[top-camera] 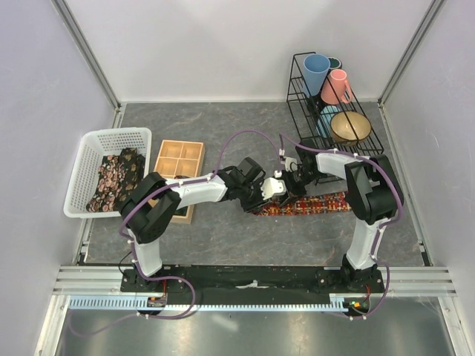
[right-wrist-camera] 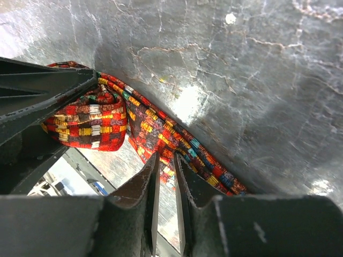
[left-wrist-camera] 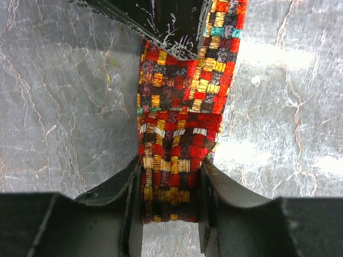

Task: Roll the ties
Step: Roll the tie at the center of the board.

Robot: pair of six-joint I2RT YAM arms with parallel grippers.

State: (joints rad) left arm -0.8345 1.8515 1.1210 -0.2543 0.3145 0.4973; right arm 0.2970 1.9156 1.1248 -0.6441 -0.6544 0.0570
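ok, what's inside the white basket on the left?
Dark floral-print ties, piled loosely in the white basket. How many there are, and anything lying beneath them, can't be seen from above.

A white slatted plastic basket [top-camera: 115, 133] stands at the left edge of the grey marbled tabletop [top-camera: 223, 126], with a compartmented wooden tray [top-camera: 178, 157] just beside it on its right. At the far right corner, a black wire rack [top-camera: 297, 83] holds a blue cup [top-camera: 315, 70], a pink cup [top-camera: 338, 86] and a tan bowl [top-camera: 349, 126], all tilted.
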